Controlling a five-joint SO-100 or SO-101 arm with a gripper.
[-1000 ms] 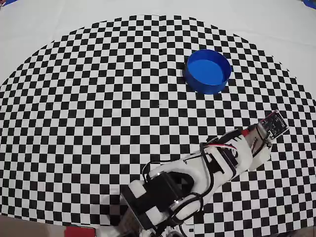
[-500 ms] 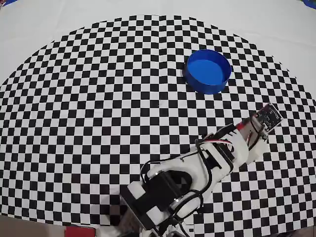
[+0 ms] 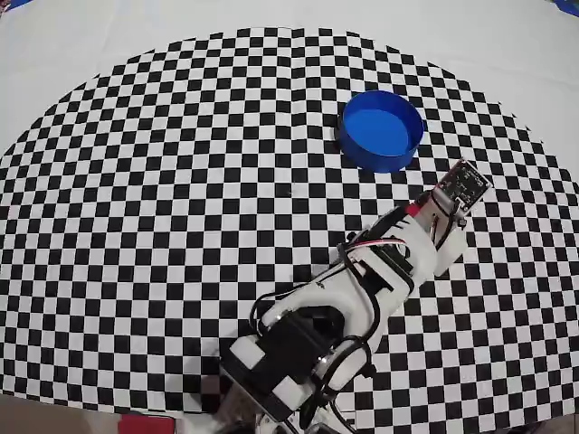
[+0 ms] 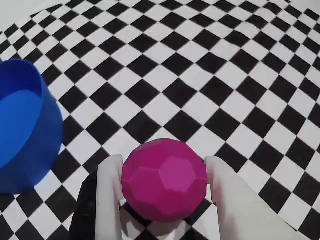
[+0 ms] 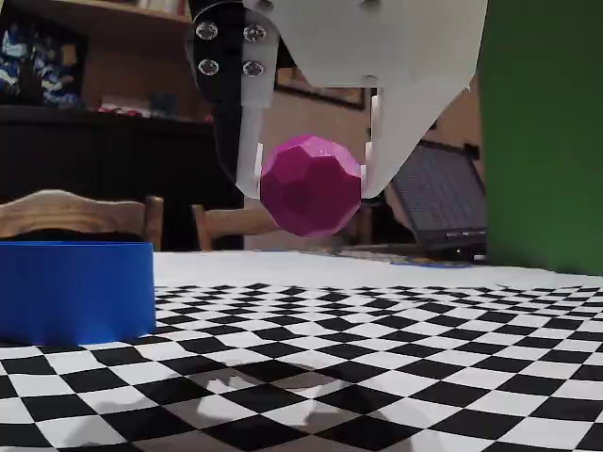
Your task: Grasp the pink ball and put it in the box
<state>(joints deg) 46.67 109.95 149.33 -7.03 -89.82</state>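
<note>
1 pink ball (image 4: 164,180), 1 box (image 3: 382,129), 1 gripper (image 4: 162,167).
The gripper's 2 fingers are clamped on the pink ball, holding it clear above the checkered cloth (image 3: 163,181), just beside the box; in the overhead view the arm reaches up-right toward the box.

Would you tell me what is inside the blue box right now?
The box shows only its bare blue floor in the overhead view; the pink ball is outside it, in the gripper. Nothing is covered.
</note>
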